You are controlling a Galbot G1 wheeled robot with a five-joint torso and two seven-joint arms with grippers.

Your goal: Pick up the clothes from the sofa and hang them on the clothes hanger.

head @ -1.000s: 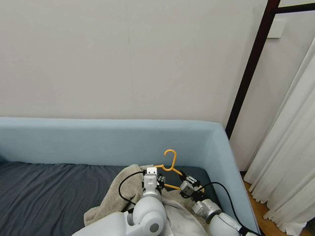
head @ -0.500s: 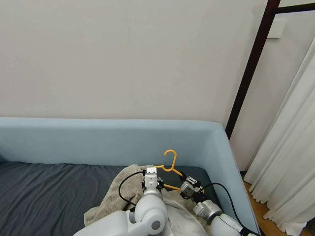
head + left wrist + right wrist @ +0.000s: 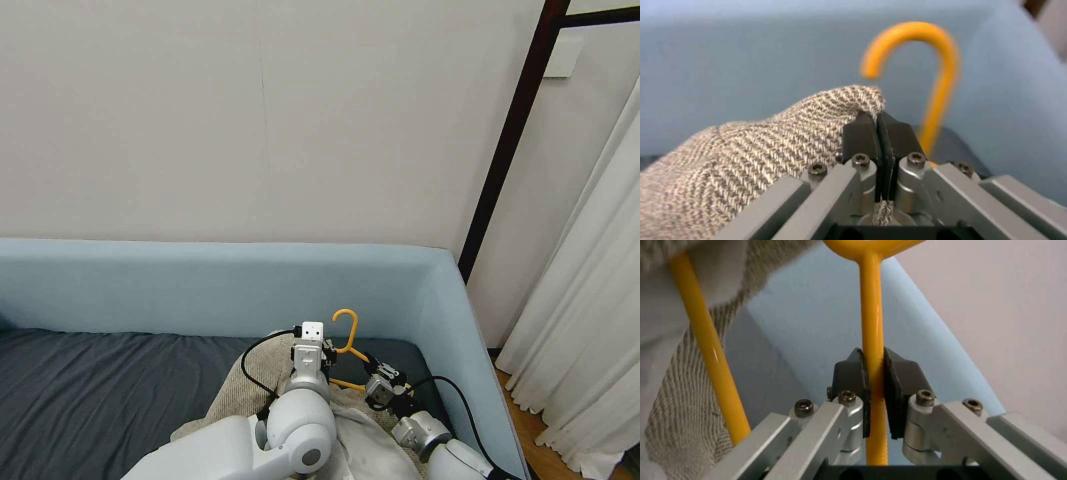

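Observation:
A grey-beige knitted garment (image 3: 250, 385) lies heaped at the right end of the sofa seat. My left gripper (image 3: 877, 131) is shut on a fold of this garment (image 3: 760, 150), right beside the hook of a yellow hanger (image 3: 940, 75). My right gripper (image 3: 872, 372) is shut on a bar of the yellow hanger (image 3: 870, 305), with cloth (image 3: 687, 405) draped over another bar. In the head view the left gripper (image 3: 311, 342) stands beside the hanger's hook (image 3: 347, 328), and the right gripper (image 3: 383, 382) sits just right of it.
The light blue sofa back (image 3: 200, 290) and its right arm (image 3: 455, 330) enclose the grippers. The dark seat cushion (image 3: 90, 400) stretches left. A dark rack post (image 3: 510, 140) rises at right, with white curtains (image 3: 590, 340) beside it.
My left gripper has lifted the garment fold up and slightly right, closer to the hanger hook. The hanger and right gripper have shifted a little.

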